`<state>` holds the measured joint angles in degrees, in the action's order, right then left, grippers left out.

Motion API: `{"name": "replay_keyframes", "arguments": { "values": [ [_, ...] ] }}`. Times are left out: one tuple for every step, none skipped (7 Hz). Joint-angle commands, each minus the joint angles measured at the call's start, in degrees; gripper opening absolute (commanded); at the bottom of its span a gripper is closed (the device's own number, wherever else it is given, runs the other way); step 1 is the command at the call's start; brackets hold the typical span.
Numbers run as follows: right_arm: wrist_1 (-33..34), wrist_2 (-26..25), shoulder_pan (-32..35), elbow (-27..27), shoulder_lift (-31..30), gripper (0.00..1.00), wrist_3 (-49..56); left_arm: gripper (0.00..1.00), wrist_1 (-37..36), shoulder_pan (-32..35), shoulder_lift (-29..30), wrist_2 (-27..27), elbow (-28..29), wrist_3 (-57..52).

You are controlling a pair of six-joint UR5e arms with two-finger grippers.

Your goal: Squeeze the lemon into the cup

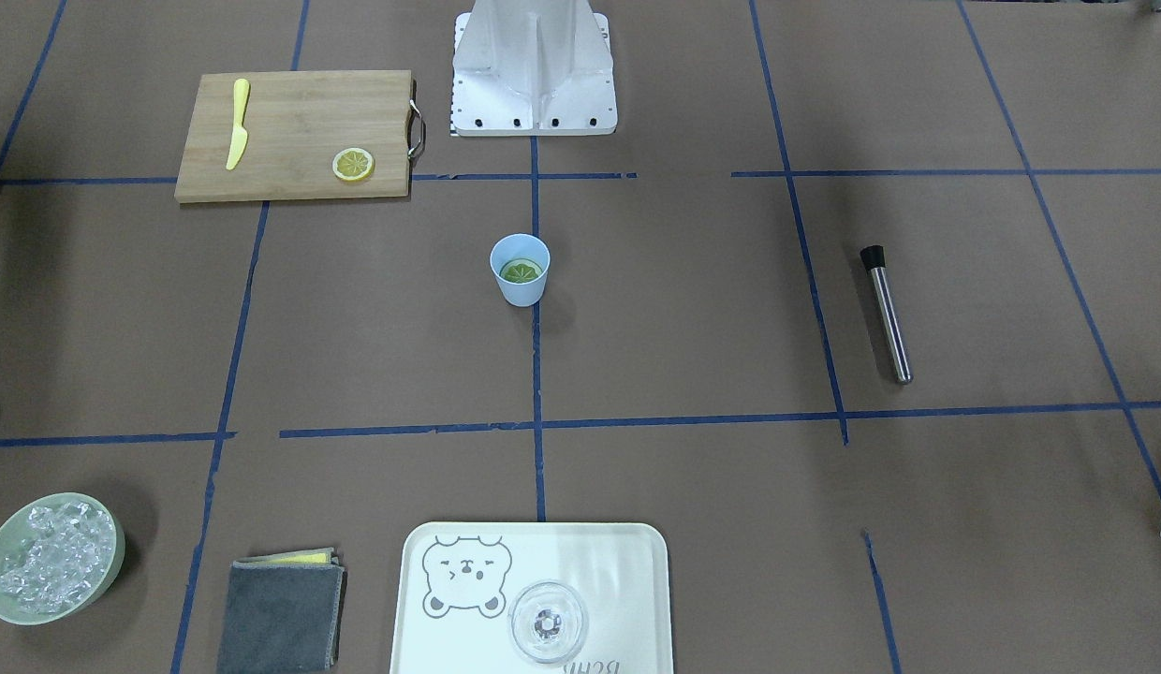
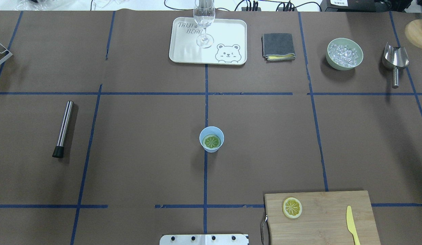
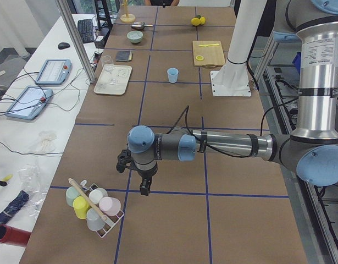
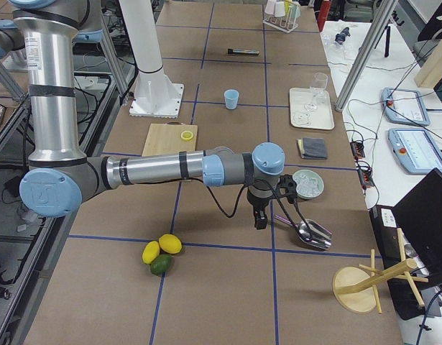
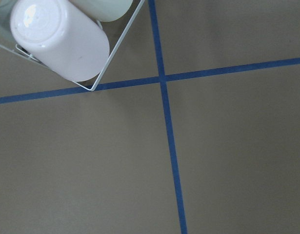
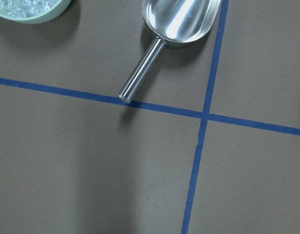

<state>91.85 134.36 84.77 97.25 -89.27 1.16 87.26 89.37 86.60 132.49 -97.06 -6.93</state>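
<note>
The light-blue cup (image 1: 520, 292) (image 2: 211, 149) stands upright at the table's middle on a blue tape line. One lime slice (image 1: 521, 271) (image 2: 211, 141) lies inside it. A lemon slice (image 1: 353, 165) (image 2: 292, 207) lies on the wooden cutting board (image 1: 290, 112). My left gripper (image 3: 145, 190) hangs far off at the table's left end beside a rack of cups (image 3: 94, 206). My right gripper (image 4: 260, 221) hangs at the right end by the metal scoop (image 4: 310, 233). Both show only in the side views, so I cannot tell whether they are open or shut.
A yellow plastic knife (image 1: 237, 124) lies on the board. A steel muddler (image 2: 63, 128) lies on the left. On the far side are a white tray (image 2: 228, 34) with a clear glass (image 2: 204, 20), a grey cloth (image 2: 278, 46) and a bowl of ice (image 2: 344, 53). Whole citrus fruits (image 4: 162, 251) lie near the right arm.
</note>
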Motion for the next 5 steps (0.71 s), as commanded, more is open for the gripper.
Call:
{"name": "replay_keyframes", "arguments": {
  "values": [
    [0.0, -0.76, -0.22, 0.05, -0.11, 1.0, 0.07, 1.0, 0.02, -0.07, -0.12, -0.13, -0.15, -0.02],
    [0.0, -0.77, -0.22, 0.13, -0.2, 1.0, 0.07, 1.0, 0.11, -0.07, -0.12, 0.66, -0.15, 0.07],
    [0.0, -0.33, -0.22, 0.4, -0.11, 1.0, 0.07, 1.0, 0.11, -0.16, -0.12, 2.4, -0.06, 0.25],
    [0.0, -0.15, -0.22, 0.31, -0.2, 1.0, 0.07, 1.0, 0.11, -0.16, -0.12, 3.81, 0.03, 0.25],
    [-0.17, 0.02, -0.39, 0.31, -0.2, 1.0, -0.02, 1.0, 0.72, -0.16, 0.66, 3.3, -0.58, 0.16]
  ]
}}
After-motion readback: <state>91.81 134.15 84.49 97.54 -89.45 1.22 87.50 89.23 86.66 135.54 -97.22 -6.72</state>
